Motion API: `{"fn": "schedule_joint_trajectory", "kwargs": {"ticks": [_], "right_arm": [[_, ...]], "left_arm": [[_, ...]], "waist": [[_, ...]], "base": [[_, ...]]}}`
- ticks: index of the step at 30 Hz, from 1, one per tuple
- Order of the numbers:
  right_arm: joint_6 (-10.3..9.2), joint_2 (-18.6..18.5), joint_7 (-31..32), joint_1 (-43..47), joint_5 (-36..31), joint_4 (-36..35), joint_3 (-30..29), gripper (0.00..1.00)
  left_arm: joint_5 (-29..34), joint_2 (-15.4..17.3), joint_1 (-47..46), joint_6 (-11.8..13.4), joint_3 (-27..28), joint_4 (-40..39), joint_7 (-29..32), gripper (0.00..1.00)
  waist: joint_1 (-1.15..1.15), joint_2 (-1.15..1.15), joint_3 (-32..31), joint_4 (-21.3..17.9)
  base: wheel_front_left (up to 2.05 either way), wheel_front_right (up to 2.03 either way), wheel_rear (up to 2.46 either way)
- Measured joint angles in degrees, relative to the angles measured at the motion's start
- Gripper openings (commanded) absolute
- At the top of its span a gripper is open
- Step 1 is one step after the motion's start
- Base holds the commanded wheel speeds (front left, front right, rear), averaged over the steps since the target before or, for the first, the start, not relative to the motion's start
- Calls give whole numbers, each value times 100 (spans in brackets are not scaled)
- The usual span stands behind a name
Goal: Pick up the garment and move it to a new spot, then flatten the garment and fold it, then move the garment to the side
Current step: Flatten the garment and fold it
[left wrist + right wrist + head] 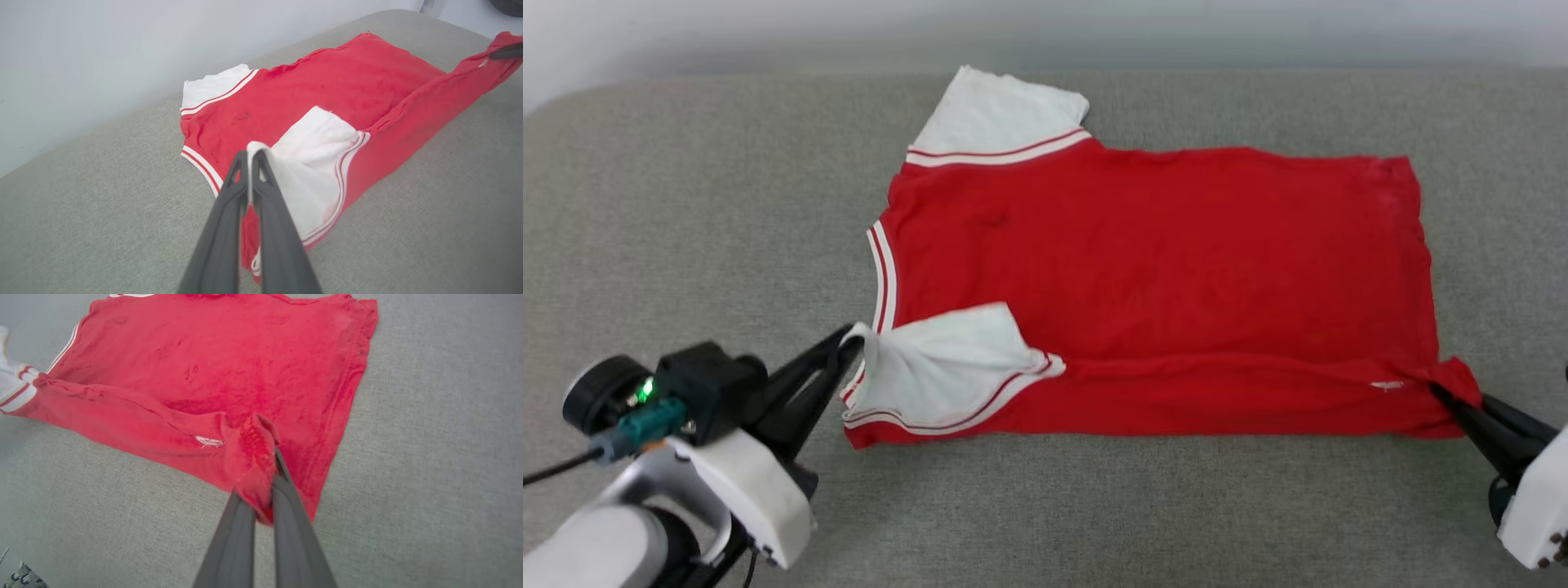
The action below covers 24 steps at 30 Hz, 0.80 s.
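Overall: red shirt (1160,269) spread plain side up on a grey padded surface (686,204), collar toward the robot's left.
Left hand (854,347): fingers pressed together, pinching the near white sleeve (947,359) beside the collar.
Right hand (1441,390): closed, pinching the near hem corner.
Near edge: folded over onto the shirt's body between both hands.
Far sleeve (1001,114): flat, pointing away.
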Motion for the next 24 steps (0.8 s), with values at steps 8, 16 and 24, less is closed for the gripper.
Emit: {"fn": "schedule_joint_trajectory", "kwargs": {"ticks": [8,16,24], "right_arm": [[0,-99,478,-758,-213,514,398,0],[1,-31,648,-1258,-366,990,613,22],[0,126,670,-1345,-656,1129,548,100]], "left_arm": [[123,-357,-837,-391,-121,799,265,0],[377,-870,-1298,-594,-426,1856,385,100],[320,-1238,-1314,-563,-513,2508,237,100]], "waist": [[1,0,603,-58],[1,0,840,-49],[0,0,615,-25]], "base": [[0,0,0],[0,0,0],[0,0,0]]}}
